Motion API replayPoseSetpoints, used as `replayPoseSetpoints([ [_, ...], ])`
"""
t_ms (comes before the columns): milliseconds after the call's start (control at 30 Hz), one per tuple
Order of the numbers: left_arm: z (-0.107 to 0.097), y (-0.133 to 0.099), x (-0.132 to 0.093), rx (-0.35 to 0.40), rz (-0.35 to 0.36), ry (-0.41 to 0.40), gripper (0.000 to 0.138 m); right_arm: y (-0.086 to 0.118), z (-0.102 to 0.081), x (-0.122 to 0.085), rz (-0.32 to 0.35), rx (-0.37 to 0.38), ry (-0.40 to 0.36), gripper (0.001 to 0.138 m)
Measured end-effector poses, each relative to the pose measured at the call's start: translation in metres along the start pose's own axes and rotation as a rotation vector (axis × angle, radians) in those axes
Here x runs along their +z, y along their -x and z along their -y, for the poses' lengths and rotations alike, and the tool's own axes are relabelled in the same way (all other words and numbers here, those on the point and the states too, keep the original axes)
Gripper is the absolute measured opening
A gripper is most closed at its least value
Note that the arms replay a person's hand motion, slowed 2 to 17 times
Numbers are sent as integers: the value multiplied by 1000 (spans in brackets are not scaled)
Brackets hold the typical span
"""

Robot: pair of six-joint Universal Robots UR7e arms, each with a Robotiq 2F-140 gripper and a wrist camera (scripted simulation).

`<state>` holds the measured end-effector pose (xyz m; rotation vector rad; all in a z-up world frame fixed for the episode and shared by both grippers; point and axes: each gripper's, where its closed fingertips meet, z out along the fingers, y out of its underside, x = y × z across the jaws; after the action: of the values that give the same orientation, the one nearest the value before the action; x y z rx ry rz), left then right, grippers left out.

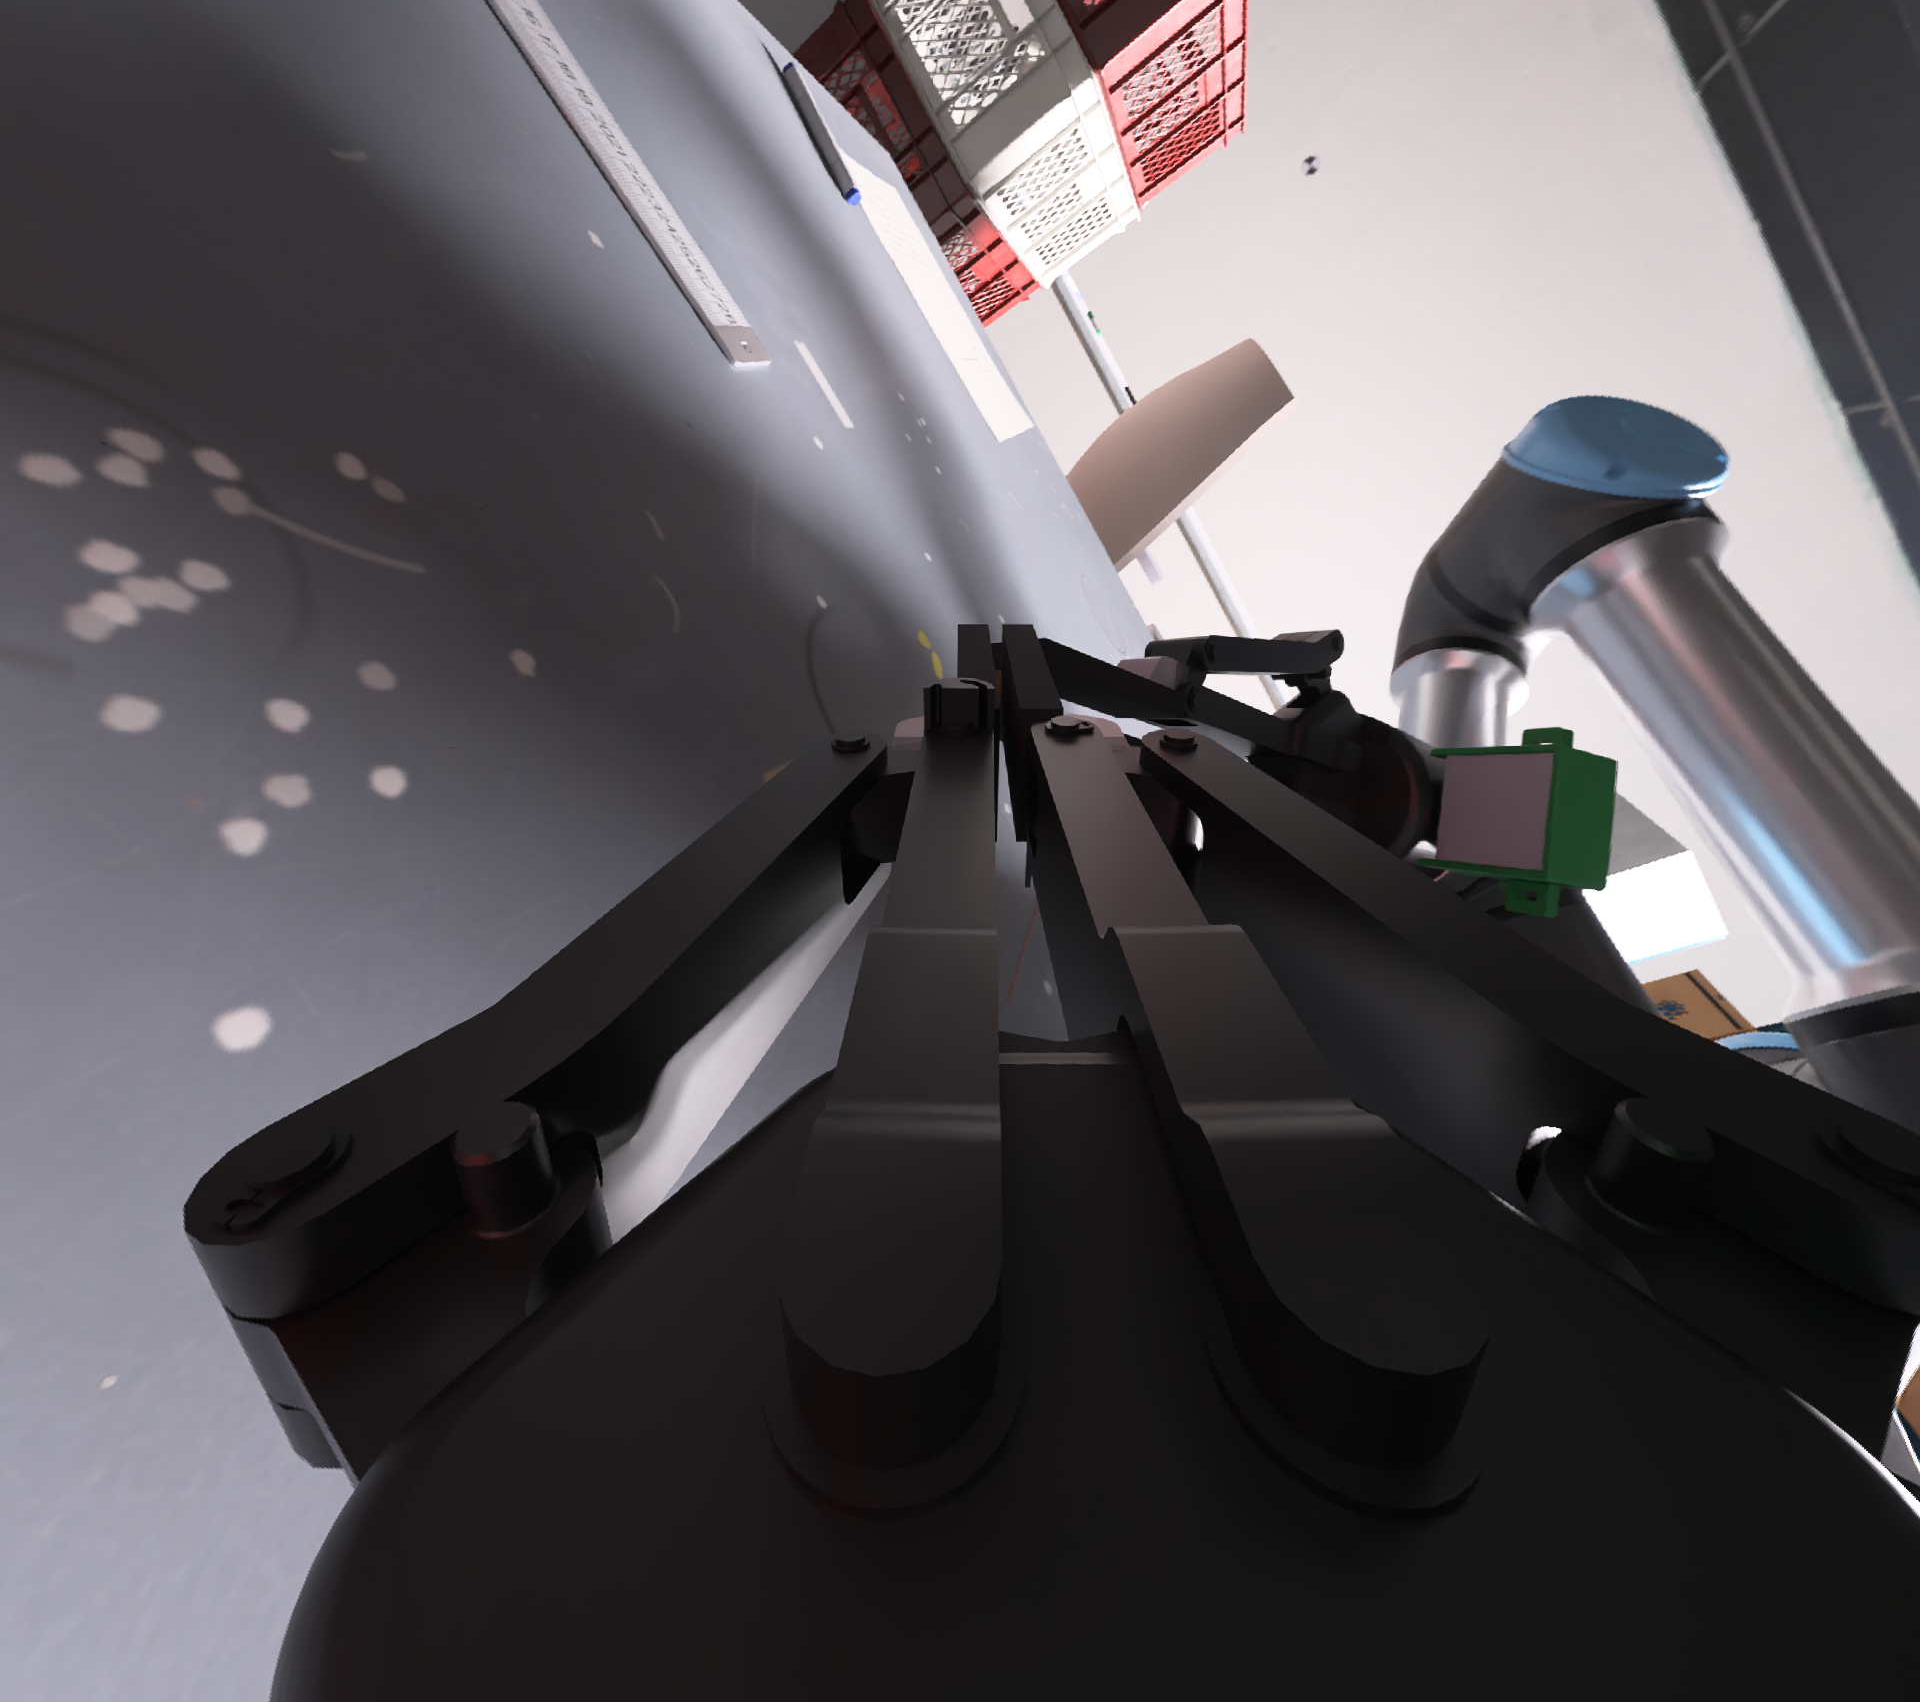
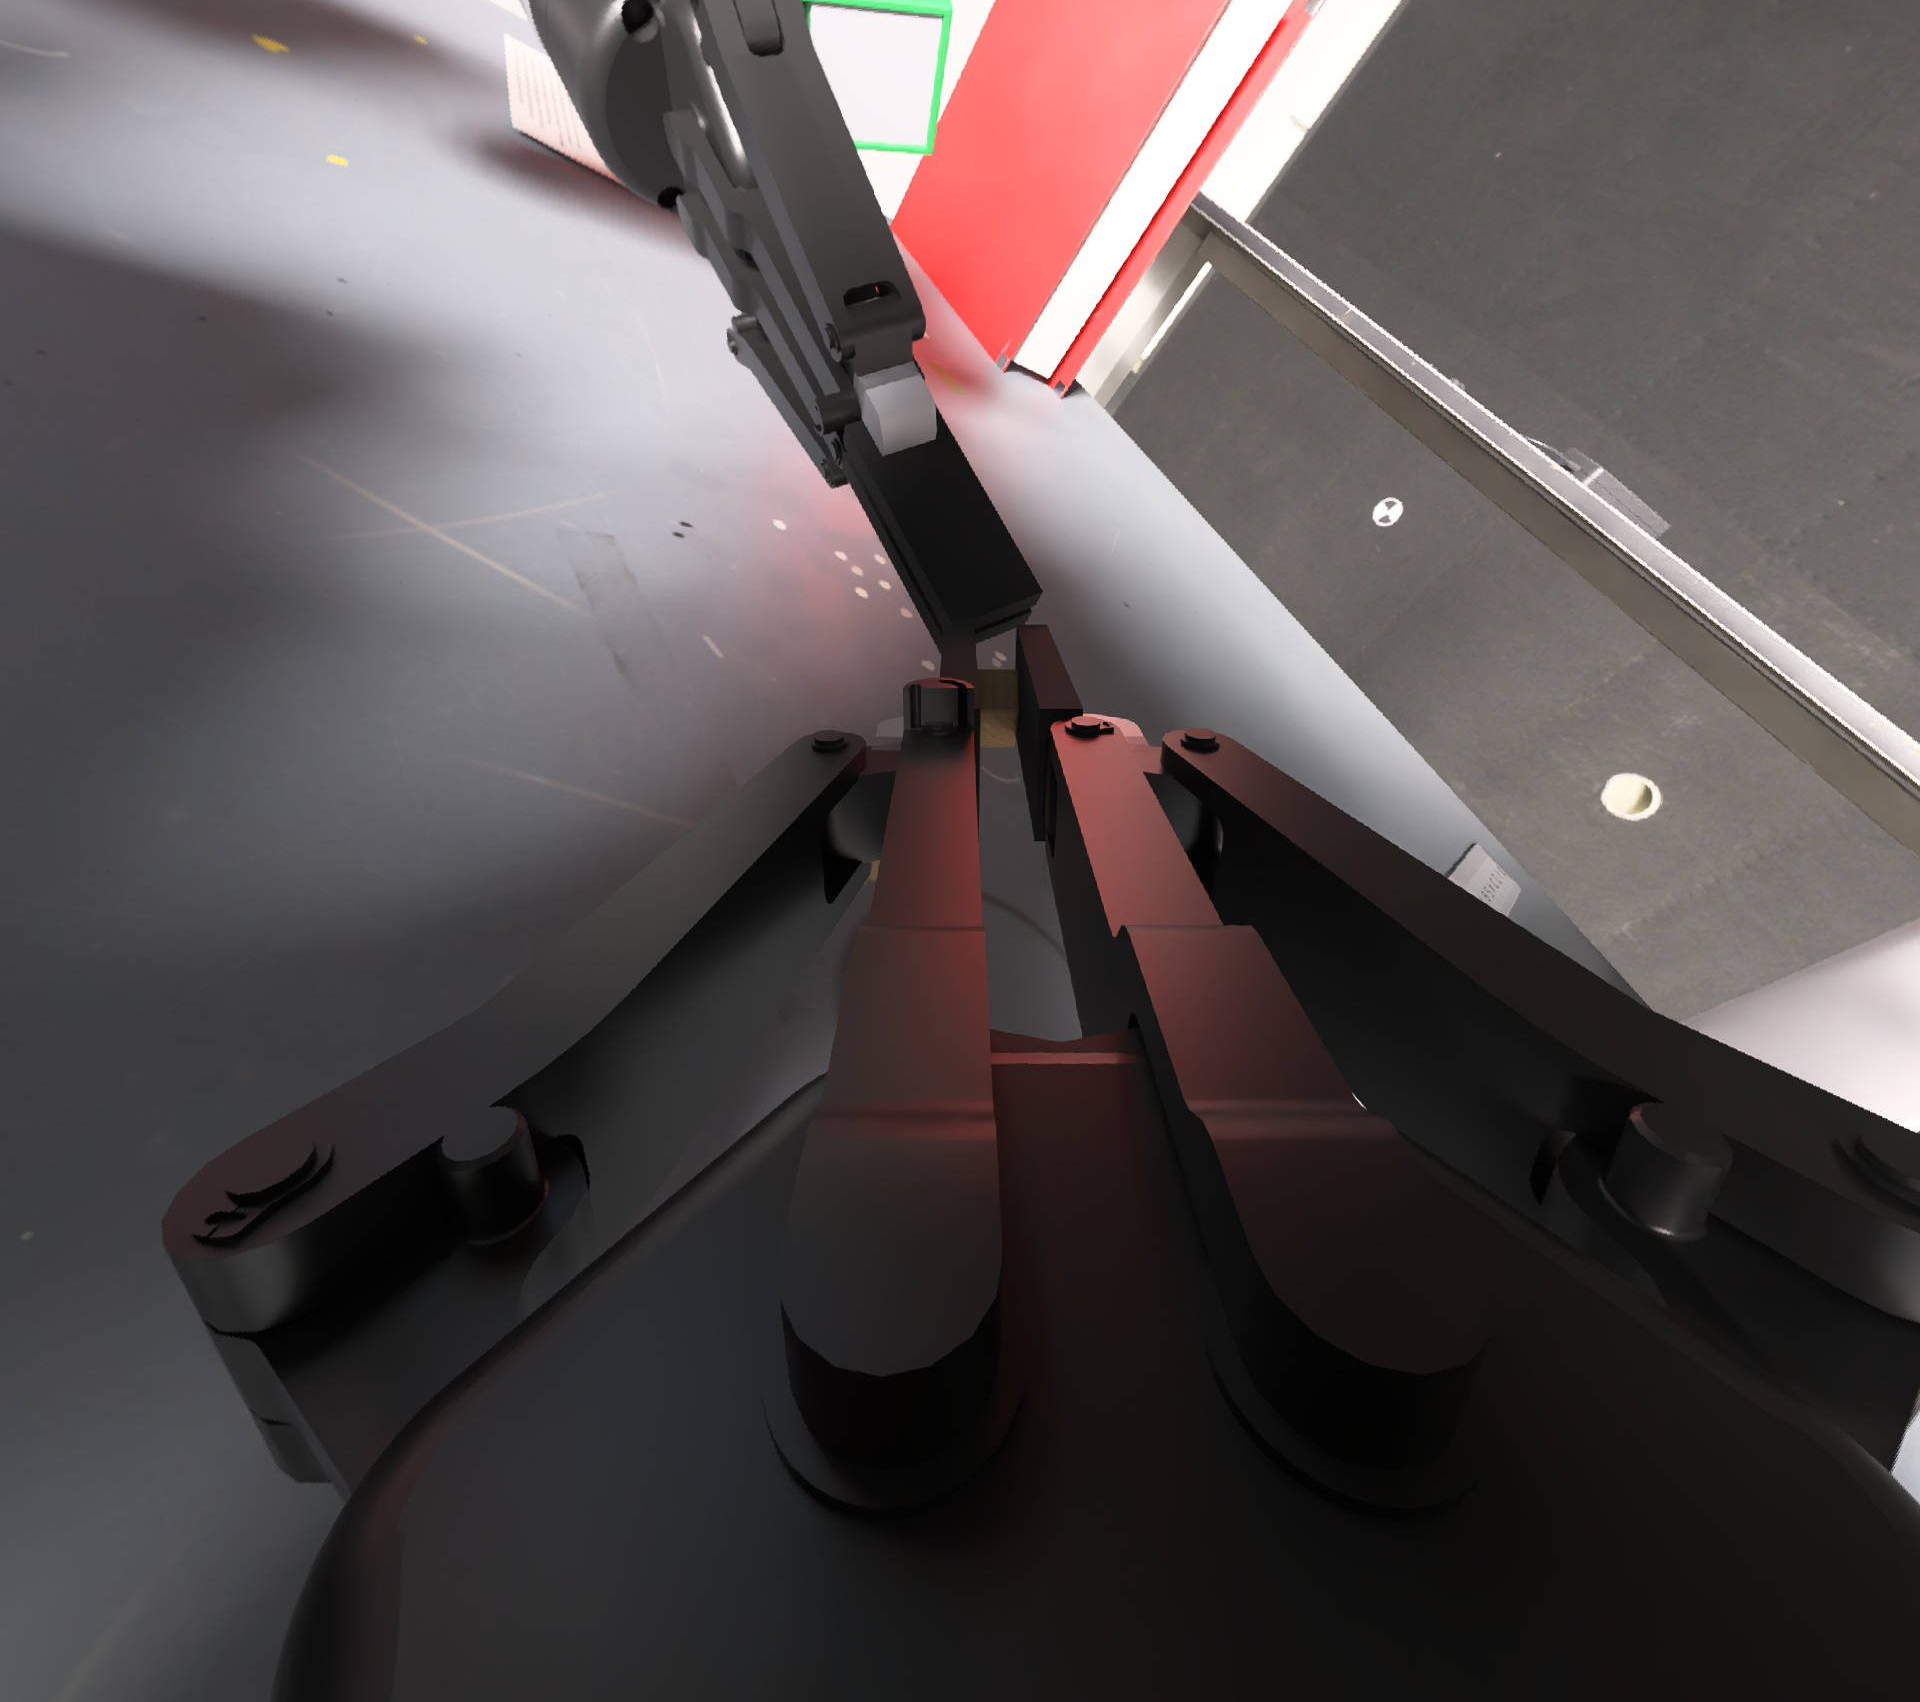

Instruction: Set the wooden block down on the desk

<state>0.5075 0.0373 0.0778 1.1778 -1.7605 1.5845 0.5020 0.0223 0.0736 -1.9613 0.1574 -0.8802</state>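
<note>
The wooden block is a small tan piece, seen between my right gripper's fingertips just above the grey desk. My right gripper is shut on it. My left gripper comes down from the upper left and meets the block's far end tip to tip. In the left wrist view my left gripper is nearly closed, with a thin brown sliver of the block between its fingers. The right gripper reaches in from the right. Most of the block is hidden.
On the desk lie a long ruler, a dark pen and a paper sheet. Red and white crates stand beyond. A red folder leans at the desk's edge, well beyond both grippers.
</note>
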Motion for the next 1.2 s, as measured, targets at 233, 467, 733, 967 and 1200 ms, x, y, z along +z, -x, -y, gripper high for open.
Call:
replayPoseSetpoints([
  [233, -2, 16, -7, 3, 65, 10, 3, 7, -6, 15, 45, -39, 33, 11],
  [467, -6, 32, -18, 12, 161, 17, 3, 18, -9, 31, 107, -93, 89, 11],
  [733, -5, 38, -25, 27, 230, 6, 3, 22, -9, 39, 149, -1, 108, 11],
  [967, -11, 43, -21, 31, 264, 44, 4, 27, -17, 38, 181, -7, 159, 11],
  [1200, -19, 49, -12, 70, 306, 97, 3, 32, -29, 34, 203, 43, 257, 11],
])
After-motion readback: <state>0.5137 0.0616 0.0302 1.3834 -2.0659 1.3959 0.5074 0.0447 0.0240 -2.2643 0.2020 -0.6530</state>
